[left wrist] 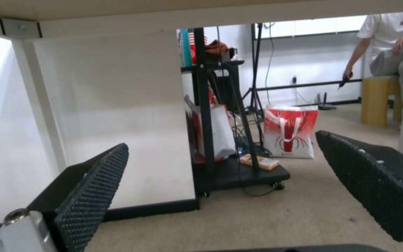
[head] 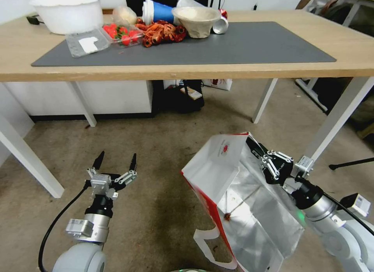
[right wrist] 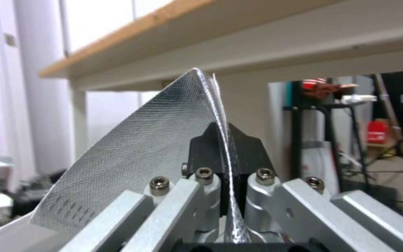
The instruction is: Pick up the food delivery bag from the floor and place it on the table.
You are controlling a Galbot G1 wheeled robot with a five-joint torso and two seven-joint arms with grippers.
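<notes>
table [head: 249,69] stands ahead of me, above the carpet [head: 156,147] | bag [head: 218,166] hangs tilted above the carpet, mouth agape, foil showing | my right pincer [head: 260,152] is clamped on its rim | my left pincer [head: 115,161] hangs spread wide, holding nothing, beside the bag

My view: food delivery bag [head: 218,163] white outside, red sides and trim, silver foil lining with fine grid weave, small round red logo, white strap handles. Floor [head: 156,147] worn brownish-grey carpet. Desk [head: 23,50] light wood, white legs, dark grey mat [head: 241,46] on top. On it I see a white tub [head: 68,13], red strawberries [head: 119,32], orange-red crawfish [head: 161,32], a blue cup [head: 157,11], a beige bowl [head: 196,18]. Left gripper [head: 115,161] black fingers with dotted pads, silver links. Right gripper [head: 259,149] black and silver.
</notes>
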